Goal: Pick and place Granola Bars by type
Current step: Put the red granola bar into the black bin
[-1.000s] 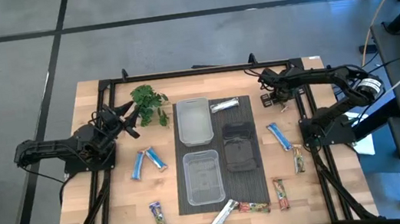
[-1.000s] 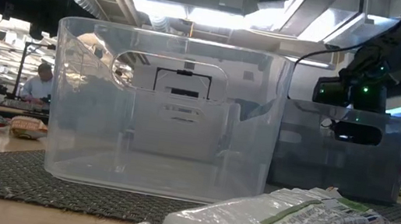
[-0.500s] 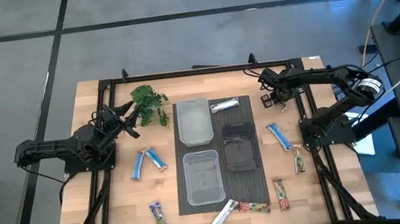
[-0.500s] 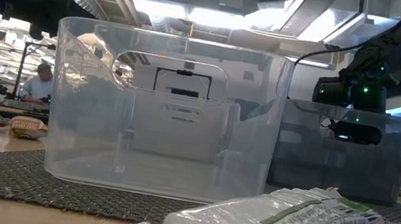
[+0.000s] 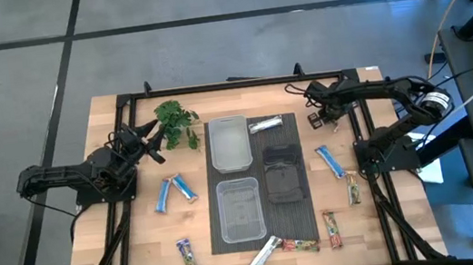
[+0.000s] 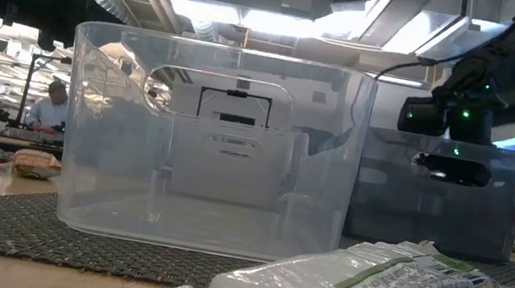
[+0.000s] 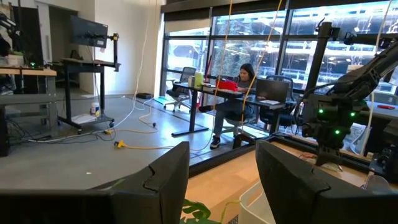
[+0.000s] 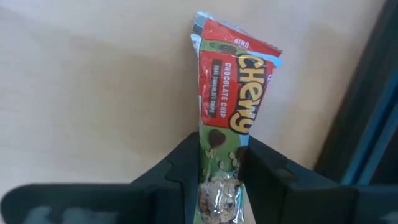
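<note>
My right gripper (image 8: 221,180) is over the table's far right part (image 5: 317,118), shut on a red and green granola bar (image 8: 233,106). My left gripper (image 7: 222,186) is open and touches nothing; it hovers at the table's left beside the green sprig (image 5: 175,120). Other bars lie flat on the table: a silver one (image 5: 265,125), a blue one (image 5: 330,161), two blue ones (image 5: 176,192), and red-green and silver ones along the near edge (image 5: 300,245). A silver bar (image 6: 369,286) fills the front of the low view. My right gripper pinches the red and green bar near its middle between its two fingers (image 8: 180,168). The bar lies across the fingers' line, roughly level over the table. Its ends point sideways; whether it touches the wood, I cannot tell.
Two clear tubs (image 5: 229,143) (image 5: 239,210) and dark tubs (image 5: 283,172) stand on a dark mat in the middle. A black frame rail (image 8: 367,112) runs close beside the held bar. Bare wood lies on the mat's left and right. People sit in the room behind.
My right gripper has risen a little with the bar. Nothing else has moved.
</note>
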Robot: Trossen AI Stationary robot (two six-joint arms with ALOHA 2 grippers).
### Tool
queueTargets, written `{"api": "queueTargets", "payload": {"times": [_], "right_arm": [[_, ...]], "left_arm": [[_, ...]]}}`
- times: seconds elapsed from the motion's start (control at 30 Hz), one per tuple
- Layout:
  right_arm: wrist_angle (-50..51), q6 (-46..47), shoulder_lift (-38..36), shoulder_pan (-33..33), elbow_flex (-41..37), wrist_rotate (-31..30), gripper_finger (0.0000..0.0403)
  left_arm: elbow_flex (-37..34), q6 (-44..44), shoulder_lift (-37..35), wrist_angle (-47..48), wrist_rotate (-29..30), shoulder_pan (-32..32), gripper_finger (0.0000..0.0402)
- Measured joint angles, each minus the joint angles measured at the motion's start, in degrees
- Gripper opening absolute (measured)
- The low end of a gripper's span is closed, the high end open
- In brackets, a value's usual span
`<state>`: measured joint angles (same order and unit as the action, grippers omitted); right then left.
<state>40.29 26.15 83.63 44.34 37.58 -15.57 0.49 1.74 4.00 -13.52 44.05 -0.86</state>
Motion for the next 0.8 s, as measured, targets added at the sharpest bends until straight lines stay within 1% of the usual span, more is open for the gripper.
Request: {"api": "queueTargets", "payload": {"times": [0.37,0.6,0.8], "right_arm": [[-0.26,-2.66,-0.15,-3.17,4.56,0.18,0.0112],[-0.05,-4.13,-0.17,-6.75,8.35,0.25,0.0112],[1.77,-4.17,-0.21,-11.69,13.91,4.52,0.0112]], "left_arm": [[0.00,0.00,0.01,0.01,0.00,0.00,0.0178],[0.00,0.00,0.00,0.02,0.00,0.01,0.0178],[0.00,0.00,-0.01,0.02,0.00,0.00,0.0178]]}}
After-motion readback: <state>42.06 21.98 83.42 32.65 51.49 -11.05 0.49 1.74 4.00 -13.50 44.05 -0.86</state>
